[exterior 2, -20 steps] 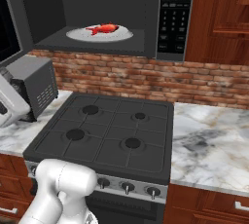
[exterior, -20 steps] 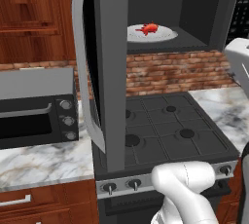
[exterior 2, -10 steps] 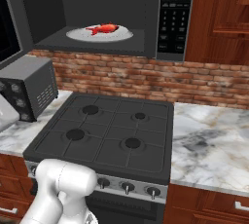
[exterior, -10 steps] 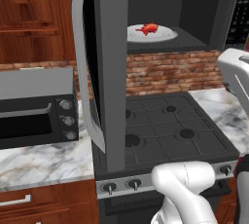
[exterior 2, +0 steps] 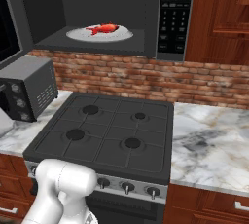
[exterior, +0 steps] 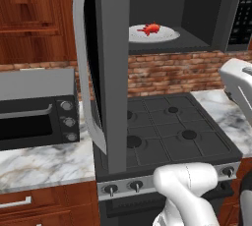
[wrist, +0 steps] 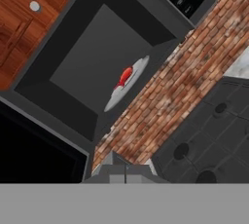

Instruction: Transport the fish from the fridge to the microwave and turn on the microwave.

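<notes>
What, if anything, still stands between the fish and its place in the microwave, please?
Nothing visible does: the fish already lies on the white plate inside the microwave. The door hangs open, so it has yet to be shut.

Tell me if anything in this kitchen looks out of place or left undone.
One thing stands out: the microwave door hangs wide open over the stove, with the fish lying on the white plate inside. Nothing looks spilled or damaged. The end effector is shut and holds nothing.
</notes>
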Available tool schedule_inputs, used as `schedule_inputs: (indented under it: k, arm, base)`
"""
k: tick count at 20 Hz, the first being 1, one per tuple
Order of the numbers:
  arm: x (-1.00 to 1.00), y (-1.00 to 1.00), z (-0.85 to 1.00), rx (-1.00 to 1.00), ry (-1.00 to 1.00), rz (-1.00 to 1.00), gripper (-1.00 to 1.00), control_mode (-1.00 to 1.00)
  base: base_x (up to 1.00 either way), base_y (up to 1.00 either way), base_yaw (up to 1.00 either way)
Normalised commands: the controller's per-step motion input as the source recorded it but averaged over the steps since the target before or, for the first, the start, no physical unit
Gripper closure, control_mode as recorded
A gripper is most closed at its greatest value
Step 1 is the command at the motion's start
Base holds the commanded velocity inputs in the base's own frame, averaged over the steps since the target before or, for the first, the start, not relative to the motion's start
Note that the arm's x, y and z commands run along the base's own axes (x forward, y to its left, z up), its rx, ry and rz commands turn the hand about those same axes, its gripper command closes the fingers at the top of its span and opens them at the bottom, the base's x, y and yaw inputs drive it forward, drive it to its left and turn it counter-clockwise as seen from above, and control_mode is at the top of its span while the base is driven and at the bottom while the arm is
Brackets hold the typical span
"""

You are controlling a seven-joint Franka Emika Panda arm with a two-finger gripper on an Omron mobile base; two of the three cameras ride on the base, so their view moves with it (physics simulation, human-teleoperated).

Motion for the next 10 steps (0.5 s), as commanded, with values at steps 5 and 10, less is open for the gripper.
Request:
schedule_inputs:
  k: [5, 10]
  arm:
    - [-0.26, 0.05, 0.00, 0.00, 0.00, 0.00, 1.00, -1.00]
    - [-0.26, 0.06, 0.00, 0.00, 0.00, 0.00, 1.00, -1.00]
  base:
    - [0.00, 0.00, 0.00]
    - [0.00, 0.00, 0.00]
